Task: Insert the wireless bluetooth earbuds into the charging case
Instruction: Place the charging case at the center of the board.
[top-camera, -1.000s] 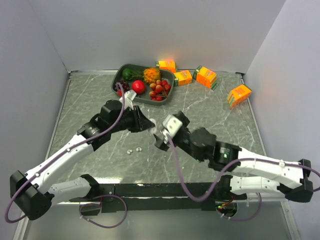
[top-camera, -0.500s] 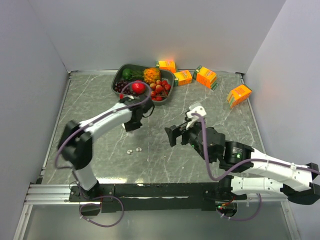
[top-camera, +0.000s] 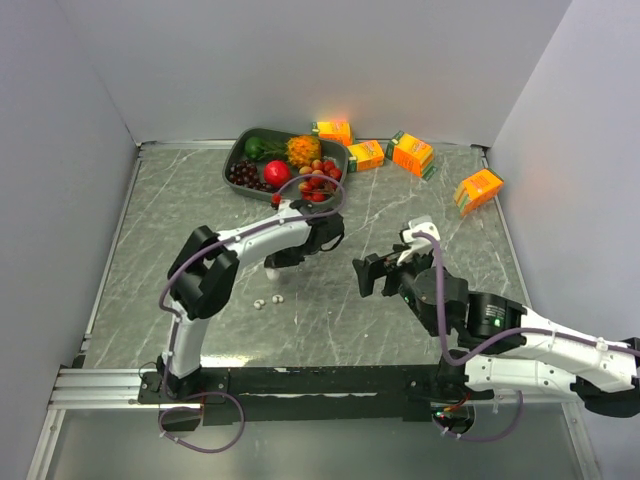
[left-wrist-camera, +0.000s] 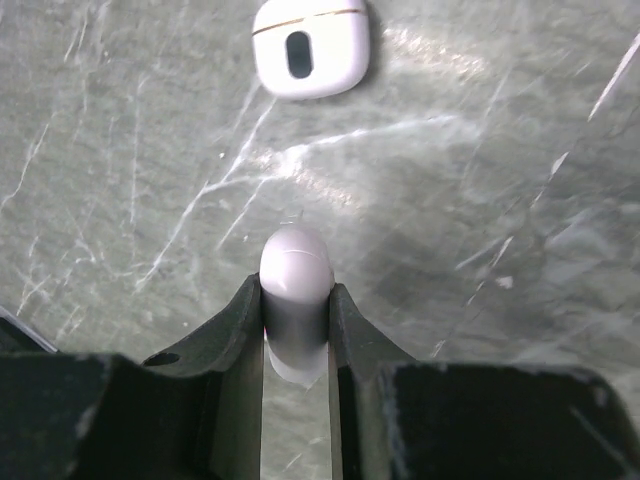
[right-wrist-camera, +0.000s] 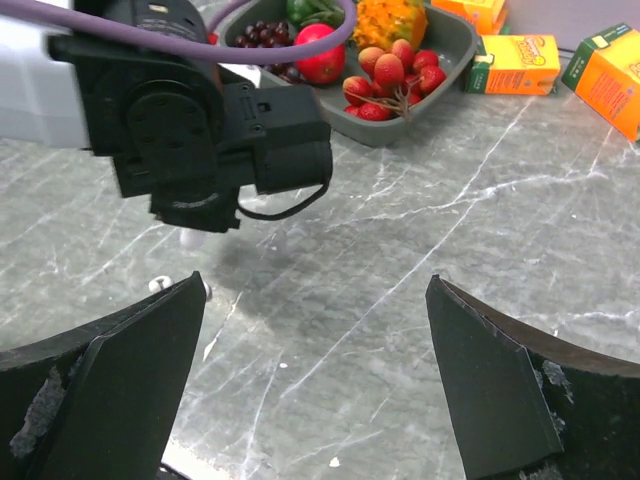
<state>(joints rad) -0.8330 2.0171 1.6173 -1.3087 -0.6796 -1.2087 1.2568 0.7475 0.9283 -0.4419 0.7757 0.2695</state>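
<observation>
My left gripper (left-wrist-camera: 296, 300) is shut on a white rounded charging case (left-wrist-camera: 295, 268), held edge-on between both fingers above the marble table. A white earbud (left-wrist-camera: 310, 45) with a dark oval slot lies flat on the table ahead of it. In the top view the left gripper (top-camera: 279, 262) points down at mid-table, just above two tiny white earbuds (top-camera: 260, 302) (top-camera: 277, 297) lying side by side. My right gripper (top-camera: 368, 275) (right-wrist-camera: 315, 350) is wide open and holds nothing, off to the right, facing the left gripper. One earbud (right-wrist-camera: 157, 284) shows by its left finger.
A grey tray (top-camera: 240, 150) of fruit stands at the back of the table. Several orange cartons lie along the back right: one (top-camera: 412, 153) near the tray, another (top-camera: 477, 190) by the right wall. Walls close in the table on three sides.
The right gripper has drawn back to the right, still open. The left arm has folded inward and swung round, its gripper staying above the earbuds with the case in it.
</observation>
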